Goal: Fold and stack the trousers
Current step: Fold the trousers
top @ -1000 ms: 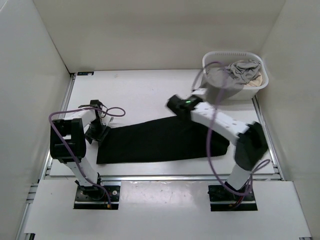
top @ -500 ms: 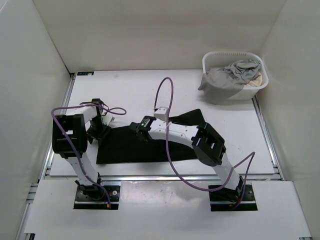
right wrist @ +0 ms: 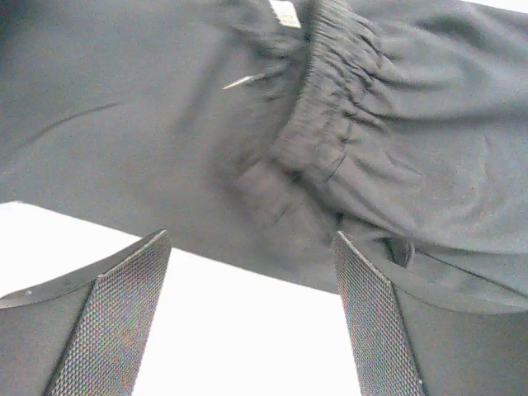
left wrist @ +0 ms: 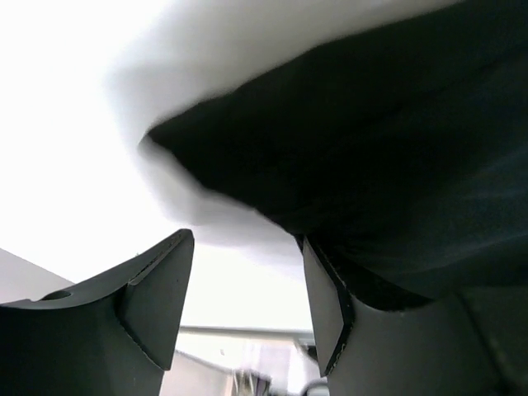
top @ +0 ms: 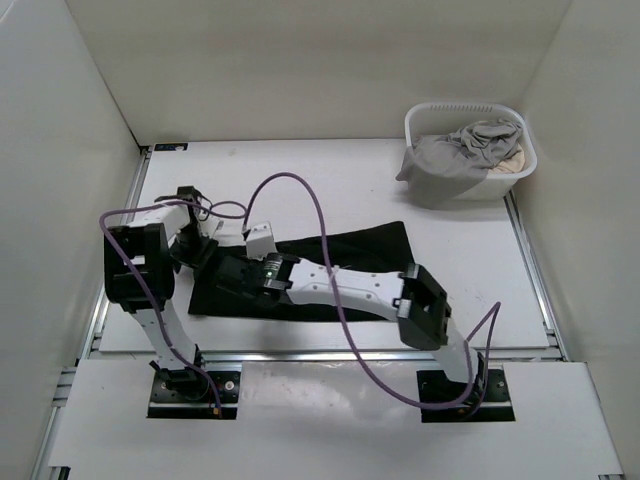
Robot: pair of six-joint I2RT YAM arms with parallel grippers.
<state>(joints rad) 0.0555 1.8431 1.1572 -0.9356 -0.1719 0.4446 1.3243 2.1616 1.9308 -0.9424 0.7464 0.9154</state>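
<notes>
Trousers (top: 370, 250) flat under wide-spread right claw (right wrist: 249, 242)

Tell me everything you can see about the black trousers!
The trousers are plain black, soft, matte cloth. They lie flat on the white table in a long band running left to right, seemingly folded over. The right wrist view shows a gathered elastic waistband and a small white label. The right fingers hover open over the cloth's edge; the left fingers stand open at its left end.
</notes>
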